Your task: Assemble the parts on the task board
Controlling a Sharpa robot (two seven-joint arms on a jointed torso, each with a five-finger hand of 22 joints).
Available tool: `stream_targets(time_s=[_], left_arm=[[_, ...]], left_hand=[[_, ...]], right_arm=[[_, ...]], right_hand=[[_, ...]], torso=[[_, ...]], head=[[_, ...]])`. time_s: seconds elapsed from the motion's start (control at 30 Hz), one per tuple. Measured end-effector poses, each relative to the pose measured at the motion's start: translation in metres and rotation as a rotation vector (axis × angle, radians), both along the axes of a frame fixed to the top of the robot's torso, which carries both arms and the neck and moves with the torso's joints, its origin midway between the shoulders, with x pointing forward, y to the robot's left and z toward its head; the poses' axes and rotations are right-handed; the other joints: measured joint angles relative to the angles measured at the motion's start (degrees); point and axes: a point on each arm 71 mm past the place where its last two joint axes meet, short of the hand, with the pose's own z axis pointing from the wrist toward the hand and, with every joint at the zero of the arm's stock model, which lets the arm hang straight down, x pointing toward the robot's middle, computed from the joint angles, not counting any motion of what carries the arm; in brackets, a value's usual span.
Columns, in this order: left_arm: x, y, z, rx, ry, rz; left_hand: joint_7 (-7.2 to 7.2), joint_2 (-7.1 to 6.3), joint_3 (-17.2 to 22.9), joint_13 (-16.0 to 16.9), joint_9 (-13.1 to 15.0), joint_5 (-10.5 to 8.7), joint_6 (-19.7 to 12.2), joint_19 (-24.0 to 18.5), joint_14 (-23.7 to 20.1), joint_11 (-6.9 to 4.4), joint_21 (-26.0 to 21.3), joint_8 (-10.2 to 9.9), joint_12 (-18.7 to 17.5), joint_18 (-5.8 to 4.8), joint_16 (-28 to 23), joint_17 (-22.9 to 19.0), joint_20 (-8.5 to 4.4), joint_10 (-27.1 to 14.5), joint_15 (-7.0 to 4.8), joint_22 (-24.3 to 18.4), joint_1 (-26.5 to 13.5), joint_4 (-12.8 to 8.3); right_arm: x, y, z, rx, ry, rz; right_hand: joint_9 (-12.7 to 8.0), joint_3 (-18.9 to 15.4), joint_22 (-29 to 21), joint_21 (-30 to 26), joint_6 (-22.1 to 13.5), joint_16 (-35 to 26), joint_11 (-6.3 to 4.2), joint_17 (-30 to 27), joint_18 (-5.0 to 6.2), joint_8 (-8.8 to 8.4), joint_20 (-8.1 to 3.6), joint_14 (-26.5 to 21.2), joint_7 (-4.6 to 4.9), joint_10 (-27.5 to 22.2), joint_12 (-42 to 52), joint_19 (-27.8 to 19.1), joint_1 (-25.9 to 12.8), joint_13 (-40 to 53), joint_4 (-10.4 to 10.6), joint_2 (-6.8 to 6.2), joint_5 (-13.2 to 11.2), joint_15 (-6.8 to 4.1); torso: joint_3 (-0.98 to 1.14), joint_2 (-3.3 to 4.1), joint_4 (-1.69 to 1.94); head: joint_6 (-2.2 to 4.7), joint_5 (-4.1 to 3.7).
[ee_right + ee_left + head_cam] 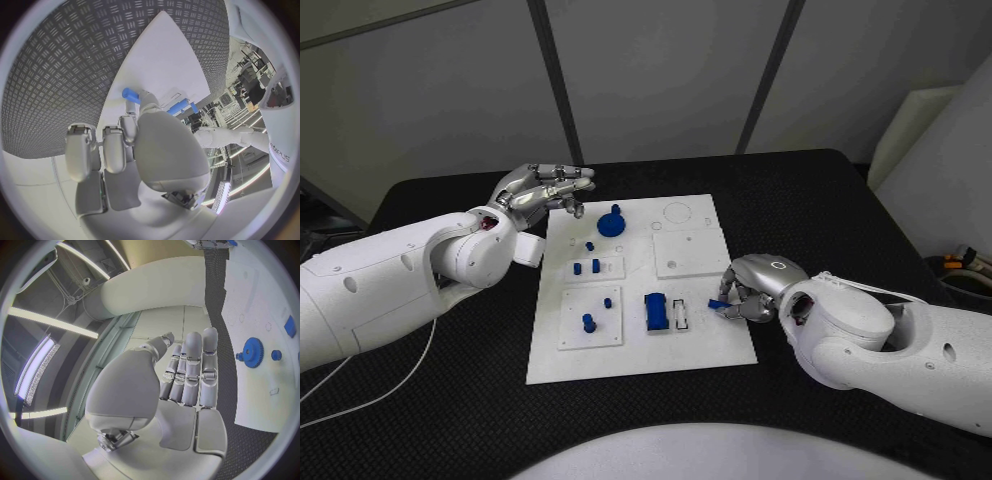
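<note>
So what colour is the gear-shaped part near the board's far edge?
Blue. The gear shows best in the left wrist view.

White task board (711, 345) (blue parts (655, 311)), black table (444, 400).

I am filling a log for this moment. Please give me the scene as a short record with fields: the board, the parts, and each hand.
board: white task board in the middle of the black table
gear: blue gear on the board's far part
block: blue block on the near part, beside an open slot
left hand: left hand above the board's far left corner, holding nothing
right hand: right hand at the board's right edge, pinching a small blue part
</note>
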Motion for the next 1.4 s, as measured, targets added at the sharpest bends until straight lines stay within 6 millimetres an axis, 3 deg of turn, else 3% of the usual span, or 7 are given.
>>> stream_targets(time_s=[0.5,1.1,1.37,1.4], left_arm=[[0.0,-0.001,0.0,0.0,0.0,-0.001],[0.0,-0.002,0.0,-0.001,0.0,-0.003],[0.0,-0.002,0.0,-0.002,0.0,-0.004],[0.0,-0.002,0.0,-0.002,0.0,-0.004]], left_hand=[[0.0,0.0,0.0,0.0,0.0,0.0,0.0,0.0,0.0,0.0,0.0,0.0,0.0,0.0,0.0,0.0,0.0,0.0,0.0,0.0,0.0,0.0],[0.0,0.0,0.0,0.0,0.0,0.0,0.0,0.0,0.0,0.0,0.0,0.0,0.0,0.0,0.0,0.0,0.0,0.0,0.0,0.0,0.0,0.0],[0.0,0.0,0.0,0.0,0.0,0.0,0.0,0.0,0.0,0.0,0.0,0.0,0.0,0.0,0.0,0.0,0.0,0.0,0.0,0.0,0.0,0.0],[0.0,0.0,0.0,0.0,0.0,0.0,0.0,0.0,0.0,0.0,0.0,0.0,0.0,0.0,0.0,0.0,0.0,0.0,0.0,0.0,0.0,0.0]], right_arm=[[-0.013,-0.001,0.0,0.119,0.066,-0.1],[-0.011,0.027,-0.002,0.338,0.144,-0.149],[-0.008,0.036,-0.008,0.358,0.19,-0.151],[-0.007,0.037,-0.009,0.359,0.197,-0.151]], right_hand=[[0.4,4.5,0.0,0.0,0.2,0.0,-0.01,0.0,0.0,0.09,-0.21,0.0,0.03,0.0,0.0,-0.2,0.8,-1.2,1.4,-0.85,-2.0,0.02],[0.4,6.6,0.0,0.2,0.1,0.0,-0.09,0.0,-0.01,0.14,-0.21,0.0,0.08,0.1,0.0,-0.2,0.0,-2.4,1.9,-1.71,-3.5,0.01],[0.5,7.5,0.0,0.2,0.2,0.0,-0.29,0.0,0.0,0.15,-0.43,0.2,0.01,0.3,0.0,0.0,-3.7,-5.8,2.1,-1.72,-3.5,-0.2],[1.6,7.6,0.0,0.2,0.4,0.0,-0.52,0.0,-0.01,0.15,-0.43,0.2,-0.03,0.5,0.1,0.0,-4.7,-5.7,2.0,-1.65,-3.5,-0.2]], torso=[[-0.06,-0.03,-0.01],[-0.05,0.01,0.08],[-0.03,0.04,0.07],[-0.03,0.04,0.07]], head=[[0.15,0.24],[0.14,0.58],[0.05,0.73],[0.05,0.78]])
